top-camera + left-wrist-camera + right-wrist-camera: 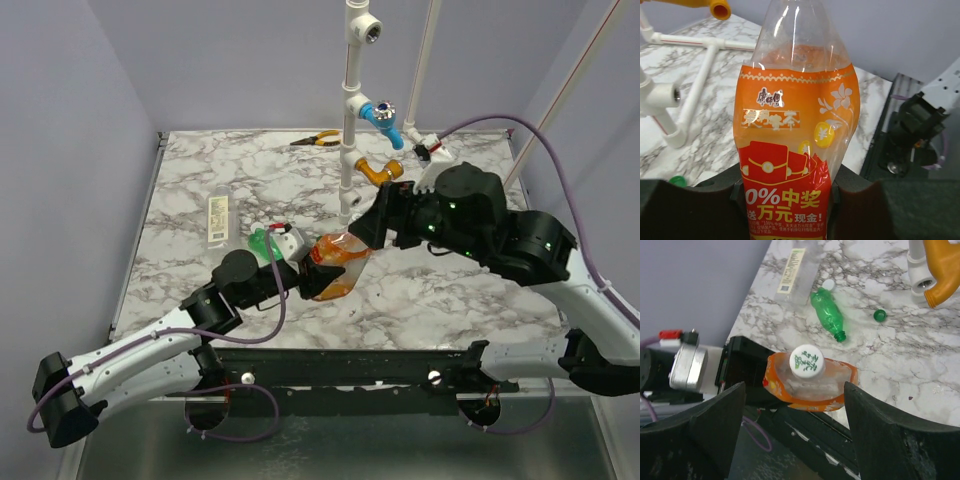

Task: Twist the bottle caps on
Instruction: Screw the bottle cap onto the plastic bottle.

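Observation:
My left gripper is shut on the lower body of the wide orange bottle, holding it off the table, tilted. A white cap with green print sits on that bottle's neck. My right gripper is open just above the cap, its fingers standing wide on either side without touching it. In the top view the right gripper hangs over the orange bottle, which the left gripper holds. The slim green bottle lies uncapped on the marble, a dark green cap beside it. The clear labelled bottle lies further back.
A white pipe frame stands at the back centre with a blue tap and an orange tap. Pliers lie near the back edge. A small white round piece lies by the green bottle's base.

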Controlling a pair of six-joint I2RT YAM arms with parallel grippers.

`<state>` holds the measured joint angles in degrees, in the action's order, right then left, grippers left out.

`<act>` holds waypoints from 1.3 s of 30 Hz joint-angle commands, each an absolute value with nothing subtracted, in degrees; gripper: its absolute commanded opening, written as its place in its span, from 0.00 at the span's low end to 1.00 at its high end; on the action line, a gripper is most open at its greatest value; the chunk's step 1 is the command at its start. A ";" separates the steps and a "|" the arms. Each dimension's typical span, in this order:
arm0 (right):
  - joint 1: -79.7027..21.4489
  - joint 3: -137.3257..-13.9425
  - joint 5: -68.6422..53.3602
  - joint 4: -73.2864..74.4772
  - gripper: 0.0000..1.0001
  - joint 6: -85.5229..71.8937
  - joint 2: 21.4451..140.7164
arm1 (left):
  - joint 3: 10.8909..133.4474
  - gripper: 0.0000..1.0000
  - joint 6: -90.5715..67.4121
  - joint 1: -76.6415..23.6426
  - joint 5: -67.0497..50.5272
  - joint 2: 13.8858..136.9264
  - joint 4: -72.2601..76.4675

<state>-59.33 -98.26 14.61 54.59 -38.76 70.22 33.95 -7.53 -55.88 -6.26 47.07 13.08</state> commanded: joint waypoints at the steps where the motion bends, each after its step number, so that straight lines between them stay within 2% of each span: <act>1: -59.85 -95.78 6.79 54.59 0.82 -29.86 66.18 | 33.05 0.00 -14.39 -51.46 -26.72 44.34 12.09; 7: -59.87 -92.18 -1.64 52.54 0.77 -26.36 62.55 | 30.96 0.00 -19.70 -50.81 -36.44 43.47 17.17; 12: -59.89 -90.17 -7.70 49.72 0.68 -25.03 62.35 | 30.58 0.00 -21.95 -50.85 -38.69 44.04 20.17; 19: -59.85 -89.70 -8.22 49.37 0.54 -24.93 61.80 | 30.64 0.00 -22.68 -50.85 -39.42 43.79 20.65; 24: -59.85 -89.52 -8.42 48.39 0.51 -25.68 61.33 | 30.49 0.00 -22.68 -50.81 -39.55 43.72 20.67; 28: -59.86 -89.54 -8.68 48.87 0.37 -26.32 62.03 | 30.80 0.00 -22.46 -50.80 -38.93 43.87 20.70; 29: -59.85 -89.64 -8.24 49.13 0.30 -26.60 62.22 | 30.90 0.00 -22.27 -50.84 -38.70 43.86 20.70; 33: -59.83 -91.36 -4.06 51.93 0.11 -29.67 64.56 | 31.54 0.00 -20.45 -50.80 -32.65 44.19 20.06; 36: -59.87 -93.60 1.35 54.98 0.01 -37.74 68.70 | 32.89 0.00 -16.40 -50.81 -22.81 45.44 17.35; 39: -59.92 -97.95 8.49 61.53 0.01 -48.06 76.04 | 34.60 0.00 -11.99 -51.87 -9.70 46.89 16.17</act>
